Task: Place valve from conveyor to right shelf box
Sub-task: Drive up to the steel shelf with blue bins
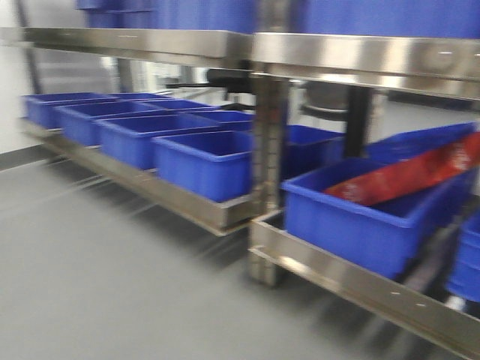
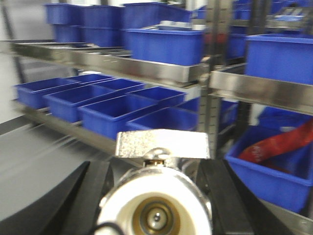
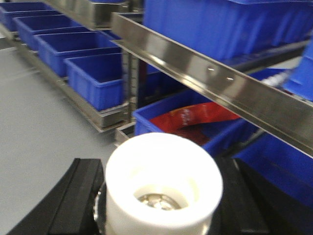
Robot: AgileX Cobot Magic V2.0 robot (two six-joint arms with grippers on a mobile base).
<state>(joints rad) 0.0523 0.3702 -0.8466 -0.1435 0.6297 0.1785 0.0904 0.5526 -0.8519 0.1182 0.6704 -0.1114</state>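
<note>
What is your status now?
Left gripper shut on valve. Right gripper shut on white-capped piece. Red bag lies in right box.

My right gripper (image 3: 160, 169), its black fingers (image 3: 73, 200) clamped on either side of the valve (image 3: 164, 183), whose white cap faces the lens; beyond, a blue box (image 3: 146, 117) holding a red packet (image 3: 195, 117) sits beneath the right shelf (image 3: 215, 81) rail, with blue bins (image 3: 63, 46) far left.

The valve (image 2: 155, 210) in the left end effector (image 2: 154, 171) is cut off by the lower edge; the shelf (image 2: 259, 90) beyond is blurred.
</note>
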